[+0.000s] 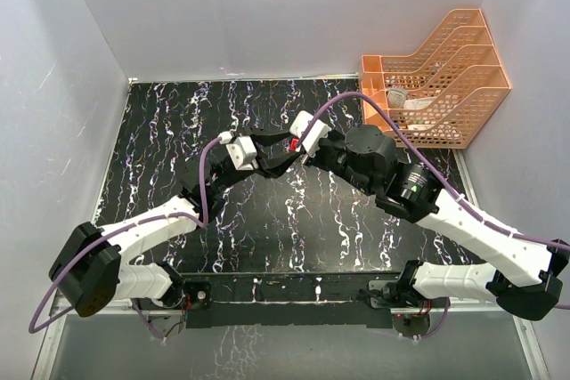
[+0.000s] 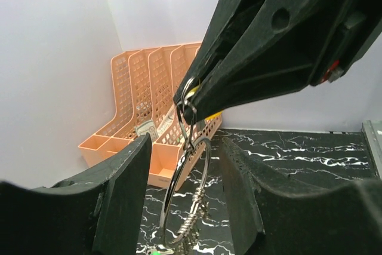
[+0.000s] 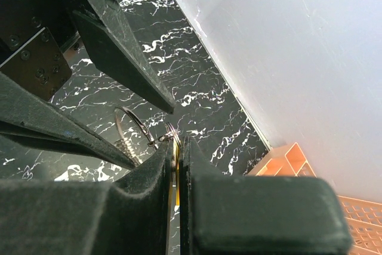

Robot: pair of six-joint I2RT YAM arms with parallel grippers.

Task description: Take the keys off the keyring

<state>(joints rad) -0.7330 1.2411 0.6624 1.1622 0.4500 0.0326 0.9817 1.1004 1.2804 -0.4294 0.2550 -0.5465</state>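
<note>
From above, we are counting two arms, one table and one orange rack with four slots, standing at the far right corner. Some pale items are lying in the rack's nearer slots, too small for us to name. Both arms are reaching inward over the middle of the table, where the left gripper and the right gripper are meeting tip to tip. The keys are too tiny for us to pick out here.

Through the left wrist camera, we are seeing one large keyring standing between the fingers of the left gripper. These are spread apart, with a gap on each side of the wire. The right gripper is coming in from above, its jaws pinched together on a yellow key, and the ring is hanging just below that tip. A speck of green is showing at the ring's bottom edge. The rack is standing behind at the left.

Through the right wrist camera, we are looking along the right gripper, clamped on the yellow key. The keyring is sitting just left of that tip, between the parted fingers of the left gripper. One corner of the rack is peeking in at the lower right.
</note>
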